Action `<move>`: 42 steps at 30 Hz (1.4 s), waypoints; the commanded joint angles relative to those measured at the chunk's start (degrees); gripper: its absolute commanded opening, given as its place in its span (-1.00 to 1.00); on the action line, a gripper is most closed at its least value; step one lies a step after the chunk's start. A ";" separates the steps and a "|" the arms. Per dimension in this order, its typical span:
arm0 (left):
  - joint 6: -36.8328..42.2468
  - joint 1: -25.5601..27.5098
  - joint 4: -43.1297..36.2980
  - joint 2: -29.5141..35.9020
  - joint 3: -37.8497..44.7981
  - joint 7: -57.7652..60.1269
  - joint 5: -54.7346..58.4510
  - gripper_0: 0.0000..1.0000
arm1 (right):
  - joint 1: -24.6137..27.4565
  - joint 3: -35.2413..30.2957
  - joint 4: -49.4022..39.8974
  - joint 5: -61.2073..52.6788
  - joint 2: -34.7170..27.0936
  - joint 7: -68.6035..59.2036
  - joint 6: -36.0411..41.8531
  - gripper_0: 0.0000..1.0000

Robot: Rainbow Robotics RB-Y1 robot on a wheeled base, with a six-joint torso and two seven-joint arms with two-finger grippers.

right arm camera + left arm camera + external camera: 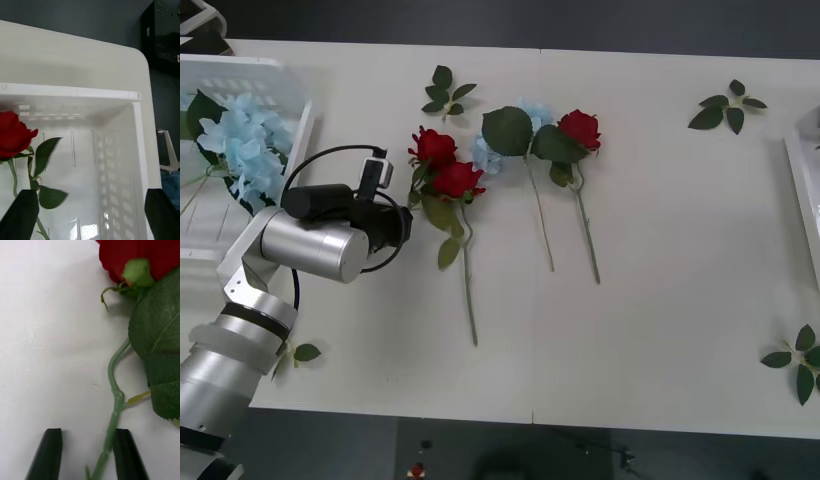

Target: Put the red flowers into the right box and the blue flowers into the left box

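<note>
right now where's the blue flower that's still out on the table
In the front view the blue flower lies at the table's middle, mostly hidden under a big green leaf, between the pair of red roses and a single red rose.

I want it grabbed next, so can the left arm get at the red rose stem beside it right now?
Probably yes: the left end effector is open on the bare table, and the red rose's stem already lies between its fingers with nothing across it.

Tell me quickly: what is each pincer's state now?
Left pincer: open around a red rose stem, not closed.
Right pincer: open, holding nothing, over the right box.
</note>
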 commanded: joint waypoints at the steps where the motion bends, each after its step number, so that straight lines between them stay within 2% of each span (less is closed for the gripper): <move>1: 0.42 3.45 1.81 0.35 -1.32 1.11 0.85 -0.82 | -2.07 -2.35 -1.57 -4.39 -0.33 -0.11 2.09 1.00; 3: 0.42 3.45 1.81 0.35 -1.32 0.76 0.85 -1.00 | -1.98 -4.28 -4.47 -6.67 -1.56 0.06 5.08 1.00; 8: -0.37 3.36 1.64 0.79 -2.29 -0.30 1.11 -1.00 | -1.98 -7.97 -17.21 -14.93 -5.43 -0.29 12.82 1.00; 12: -0.37 4.77 -0.91 1.40 -2.29 -0.56 2.34 -1.00 | -0.84 -8.32 -23.10 -20.91 -4.55 -1.26 12.99 1.00; 14: -0.02 7.23 -5.31 2.46 -2.37 -0.83 2.87 -1.00 | 0.75 -8.68 -24.86 -28.12 -2.35 -1.61 11.41 1.00; 17: 2.79 10.40 -11.19 4.04 -2.29 -1.09 3.39 -1.00 | 2.06 -8.76 -25.12 -31.98 1.95 -0.64 9.48 1.00; 23: 4.11 17.43 -19.98 7.82 -2.29 -1.62 4.36 -1.00 | 2.59 -8.76 -24.69 -25.74 11.18 -0.29 2.97 1.00; 27: 4.11 19.71 -22.09 9.05 -2.29 -1.97 4.98 -0.98 | 2.59 -8.76 -23.10 -21.79 16.37 -0.11 -0.28 1.00; 28: 4.11 19.80 -22.09 9.05 -2.29 -1.97 5.15 -0.91 | 2.59 -8.85 -22.93 -21.26 17.07 -0.11 -0.63 1.00; 29: 4.02 19.80 -22.09 9.05 -2.20 -1.97 5.33 -0.02 | 2.59 -8.85 -22.49 -20.03 18.65 -0.11 -1.42 1.00; 30: 3.58 19.80 -22.09 9.05 -2.11 -1.97 5.42 0.78 | 2.59 -8.85 -21.96 -19.06 20.06 -0.11 -2.04 1.00; 31: 3.23 19.62 -22.27 9.05 -2.11 -1.97 5.59 1.00 | 2.59 -8.85 -21.43 -18.45 21.29 -0.20 -2.48 1.00; 35: 3.23 19.10 -23.50 8.79 -0.88 -1.97 5.94 1.00 | 2.68 -8.85 -17.57 -18.10 26.74 -0.64 -3.00 1.00; 42: 3.32 16.81 -24.20 8.79 1.05 -2.50 6.73 1.00 | 2.59 -9.11 -4.12 -17.66 37.46 -0.38 -3.62 1.00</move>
